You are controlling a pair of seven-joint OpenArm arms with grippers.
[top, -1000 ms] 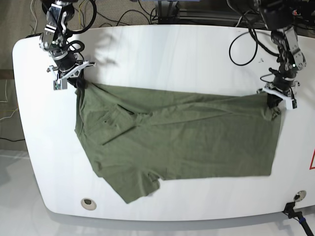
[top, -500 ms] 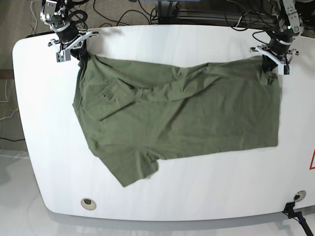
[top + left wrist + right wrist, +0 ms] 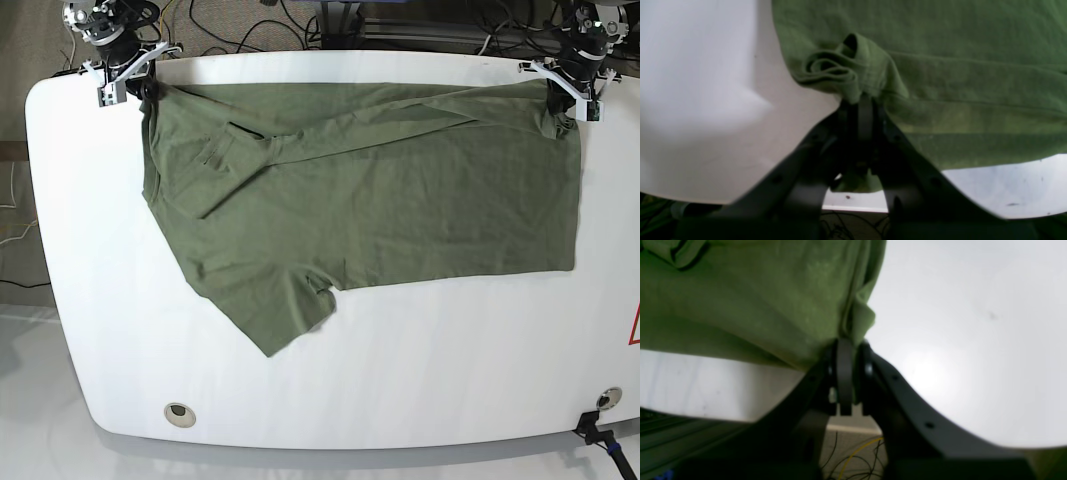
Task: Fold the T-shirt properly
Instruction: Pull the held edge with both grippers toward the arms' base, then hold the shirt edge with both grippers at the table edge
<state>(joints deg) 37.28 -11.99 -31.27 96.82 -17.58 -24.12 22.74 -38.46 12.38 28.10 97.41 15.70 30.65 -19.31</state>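
From the base view I have the T-shirt (image 3: 370,190) spread across the far half of the white table (image 3: 420,380), its top edge lying along the table's 12 o'clock side and one sleeve trailing toward 7 o'clock. My left gripper (image 3: 566,88) sits at the shirt's 2 o'clock corner, jaws pinched tight on a bunched fold of the green fabric; the left wrist view shows the cloth rolled and gathered right at the closed tips (image 3: 863,103), with the shirt spreading away to the upper right. My right gripper (image 3: 138,82) sits at the 10 o'clock corner, also clamped on the shirt edge; in the right wrist view the fabric is drawn into a narrow pleat between the closed fingers (image 3: 846,346). The cloth between the two grips shows diagonal wrinkles near the 11 o'clock region. A small round grommet (image 3: 179,412) sits in the table at 7 o'clock, clear of the shirt.
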